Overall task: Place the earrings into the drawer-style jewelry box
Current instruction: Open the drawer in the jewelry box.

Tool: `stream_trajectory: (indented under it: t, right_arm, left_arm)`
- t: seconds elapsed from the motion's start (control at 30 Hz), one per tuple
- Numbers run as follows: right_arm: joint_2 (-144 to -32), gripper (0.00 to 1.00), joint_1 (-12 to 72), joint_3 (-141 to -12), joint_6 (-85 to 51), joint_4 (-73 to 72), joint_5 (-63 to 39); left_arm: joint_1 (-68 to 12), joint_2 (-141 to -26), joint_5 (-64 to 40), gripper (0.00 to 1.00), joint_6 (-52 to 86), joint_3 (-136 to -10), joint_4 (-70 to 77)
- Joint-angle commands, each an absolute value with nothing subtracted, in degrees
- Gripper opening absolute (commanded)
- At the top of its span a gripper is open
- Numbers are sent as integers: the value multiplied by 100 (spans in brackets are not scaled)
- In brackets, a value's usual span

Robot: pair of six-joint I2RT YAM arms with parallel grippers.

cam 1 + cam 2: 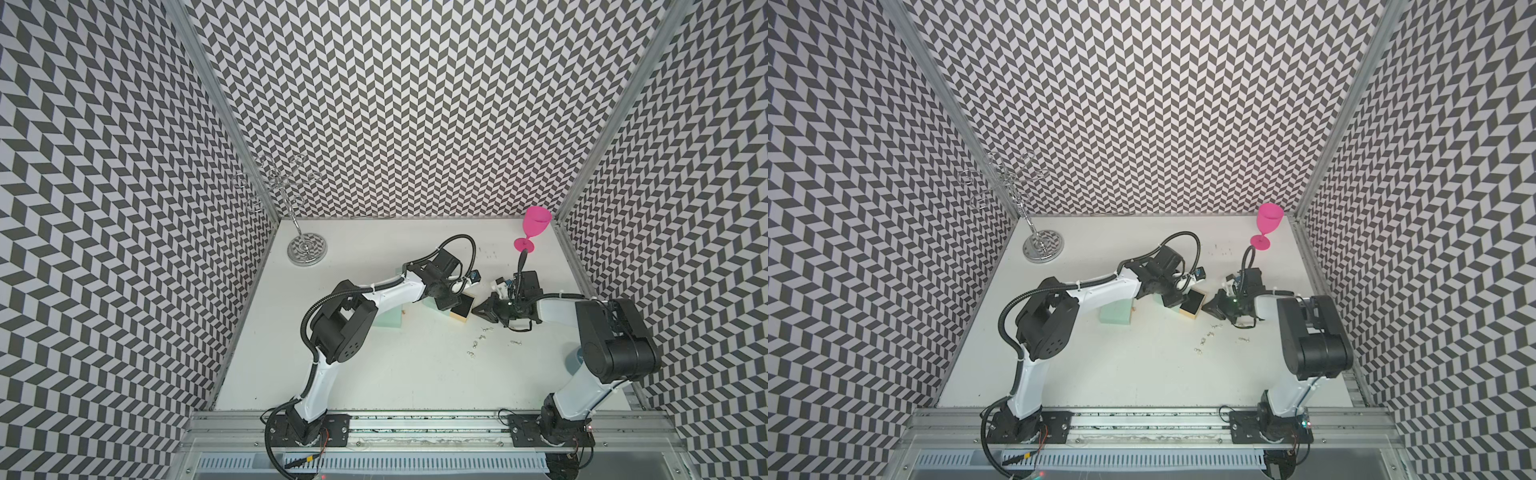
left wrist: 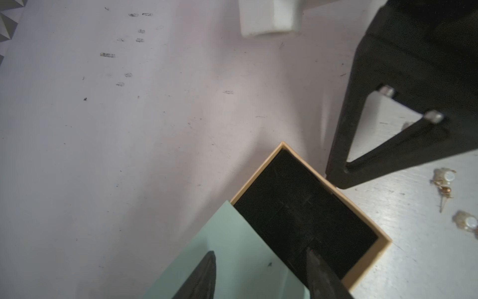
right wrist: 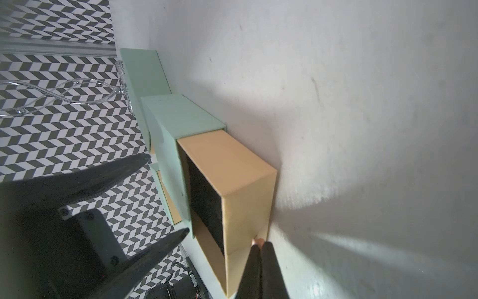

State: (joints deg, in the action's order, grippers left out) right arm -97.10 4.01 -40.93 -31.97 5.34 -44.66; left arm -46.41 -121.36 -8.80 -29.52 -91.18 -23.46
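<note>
Pinched fully shut, right black claw [image 3: 259,246], on small tan tab [image 3: 258,241] of tan cardboard drawer [image 3: 227,160]; half-spread, left black claw [image 2: 260,251], over mint-green sleeve [image 2: 227,233].

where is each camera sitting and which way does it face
Top views: high behind the arms, looking down at the table; left arm and right arm show whole.
Left wrist: on the left arm, facing down into the open drawer; left pincer tips apart, right pincer at its front.
Right wrist: on the right arm, facing the drawer's side; right pincer shut on it, left pincer alongside.
Shared: both wrist views show drawer and mint box; both top views, earrings and wire stand.
</note>
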Motion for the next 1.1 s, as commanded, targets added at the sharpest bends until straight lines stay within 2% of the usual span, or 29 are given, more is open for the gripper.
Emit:
stream_trajectory:
  t: [0.0,0.63,1.07]
  right_arm:
    - [-9672,0,429,-4219,-3076,527,-4474]
    - [-9627,0,428,-4152,-3059,570,-4438]
    - [-9619,0,430,-4041,-3080,527,-4368]
  left_arm:
    - [-4669,-12313,-681,55,-3013,-9074,-2234]
    - [-4571,-12349,-483,46,-3041,-9010,-2153]
    - [-4553,-12273,-374,45,-3005,-8906,-2084]
